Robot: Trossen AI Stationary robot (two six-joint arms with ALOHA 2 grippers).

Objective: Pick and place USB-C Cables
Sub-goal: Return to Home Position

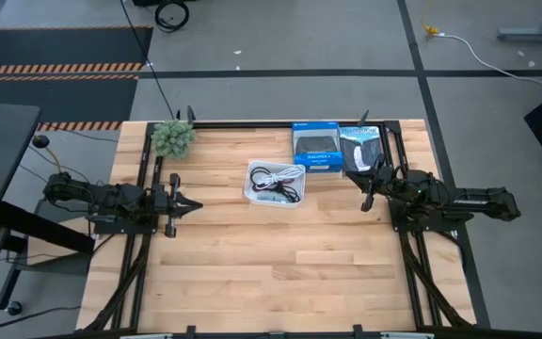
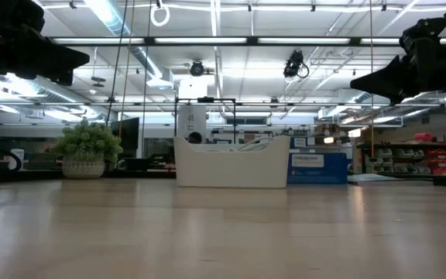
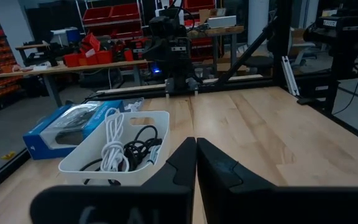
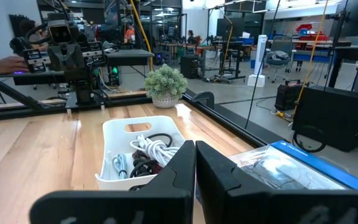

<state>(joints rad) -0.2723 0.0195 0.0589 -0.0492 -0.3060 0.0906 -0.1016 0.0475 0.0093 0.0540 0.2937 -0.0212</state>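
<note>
The USB-C cables lie coiled together inside the white tray point(image 1: 252, 191) in the table's far middle: a white one point(image 3: 112, 147), a black one point(image 3: 140, 143), and in the right wrist view the white coil point(image 4: 156, 149) over dark ones. My left gripper point(image 1: 199, 204) waits shut at the table's left side, level, pointing toward the tray. My right gripper point(image 1: 365, 201) waits shut at the right side, also level and apart from the tray.
A small potted plant point(image 1: 173, 137) stands at the far left corner. A blue box point(image 1: 315, 148) and a dark packet point(image 1: 361, 151) lie behind the tray on the far right. Bare wood spreads across the table's near half point(image 1: 280, 273).
</note>
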